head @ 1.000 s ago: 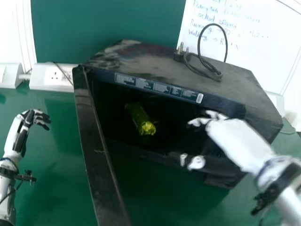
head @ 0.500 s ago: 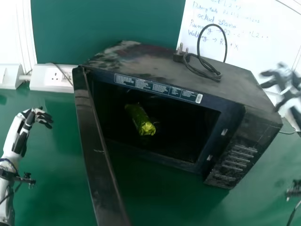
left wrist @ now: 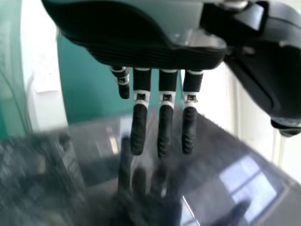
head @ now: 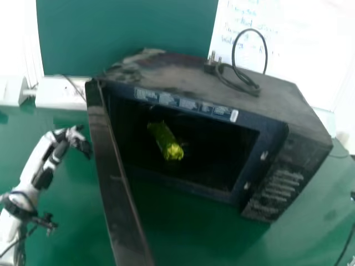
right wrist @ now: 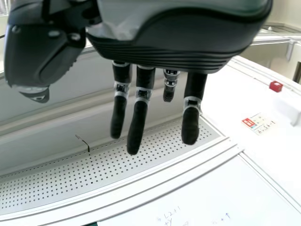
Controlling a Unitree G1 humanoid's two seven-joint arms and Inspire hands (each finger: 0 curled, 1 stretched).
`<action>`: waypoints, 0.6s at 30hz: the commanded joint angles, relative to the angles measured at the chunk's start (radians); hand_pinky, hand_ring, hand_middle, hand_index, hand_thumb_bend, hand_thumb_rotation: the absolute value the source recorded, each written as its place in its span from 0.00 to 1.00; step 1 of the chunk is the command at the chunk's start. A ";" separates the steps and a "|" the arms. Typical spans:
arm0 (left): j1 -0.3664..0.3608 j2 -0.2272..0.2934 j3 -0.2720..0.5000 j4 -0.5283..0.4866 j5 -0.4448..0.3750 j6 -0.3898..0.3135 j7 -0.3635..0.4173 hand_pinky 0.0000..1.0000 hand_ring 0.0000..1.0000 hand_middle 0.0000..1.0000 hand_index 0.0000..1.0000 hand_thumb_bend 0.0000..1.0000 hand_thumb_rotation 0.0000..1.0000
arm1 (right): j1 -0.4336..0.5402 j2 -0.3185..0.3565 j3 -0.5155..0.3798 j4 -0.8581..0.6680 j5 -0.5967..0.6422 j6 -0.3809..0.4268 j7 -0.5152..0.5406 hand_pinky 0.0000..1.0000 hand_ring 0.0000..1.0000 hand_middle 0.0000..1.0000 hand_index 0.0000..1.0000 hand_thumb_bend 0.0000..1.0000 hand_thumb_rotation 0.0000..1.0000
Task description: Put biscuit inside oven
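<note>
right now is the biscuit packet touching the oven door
Apart. The head view shows the packet lying inside the oven, with a dark gap between it and the open door.

A green tabletop (head: 194, 233) spreads beneath the left hand (head: 77, 139), with a white socket box (head: 58, 91) just beyond that hand. Farther back, to the hand's right, stand a green panel (head: 127, 27) and then a whiteboard (head: 310, 72) with blue handwriting, washed pale by bright light. Past the right hand (right wrist: 178, 40) are a perforated pale panel (right wrist: 70, 165) and a white wall (right wrist: 230, 99) bearing a small red box (right wrist: 276, 86).
</note>
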 commanded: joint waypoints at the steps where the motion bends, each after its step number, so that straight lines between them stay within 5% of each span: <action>1: 0.030 -0.006 -0.030 -0.066 0.032 0.040 0.009 0.30 0.38 0.44 0.48 0.51 0.07 | -0.012 -0.017 0.009 0.002 0.017 0.010 -0.013 0.19 0.29 0.45 0.52 0.80 0.53; 18: 0.047 0.018 -0.167 -0.097 0.128 0.039 -0.052 0.32 0.37 0.42 0.48 0.52 0.07 | 0.004 -0.024 0.034 -0.024 0.018 0.064 -0.037 0.20 0.31 0.44 0.56 0.81 0.52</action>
